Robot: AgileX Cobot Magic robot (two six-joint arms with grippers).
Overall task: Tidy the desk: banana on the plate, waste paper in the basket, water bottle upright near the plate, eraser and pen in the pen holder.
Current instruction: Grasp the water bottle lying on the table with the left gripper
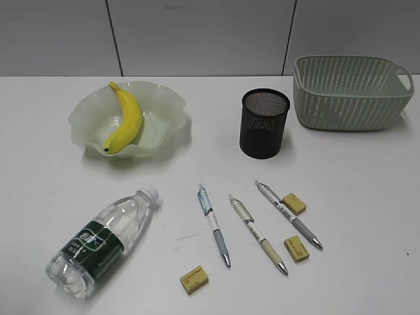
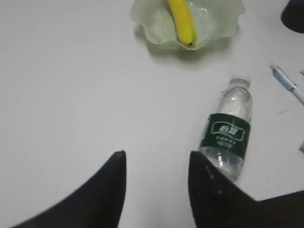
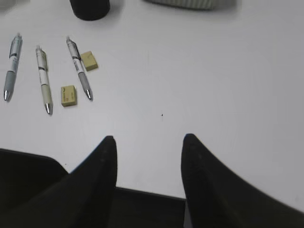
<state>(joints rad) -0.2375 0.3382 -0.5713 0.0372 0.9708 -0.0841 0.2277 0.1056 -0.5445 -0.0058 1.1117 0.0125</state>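
The banana [image 1: 126, 117] lies in the plate [image 1: 85, 121] at the back left. On its side at the front left lies the water bottle [image 1: 102, 239], cap toward the plate. Three pens [image 1: 214, 225] [image 1: 257, 233] [image 1: 289, 214] and three erasers [image 1: 194, 279] [image 1: 296, 249] [image 1: 294, 203] lie on the desk [image 1: 367, 210] in front of the pen holder [image 1: 264, 123]. The basket [image 1: 351, 92] stands at the back right. No waste paper is in view. My left gripper [image 2: 156, 156] is open over bare desk, left of the bottle [image 2: 227, 133]. My right gripper [image 3: 149, 140] is open and empty near the desk's front edge.
Neither arm shows in the exterior view. In the right wrist view the pens [image 3: 43, 78] and erasers [image 3: 68, 95] lie to the far left of the gripper, with the pen holder [image 3: 90, 8] beyond. A grey panelled wall runs behind the desk.
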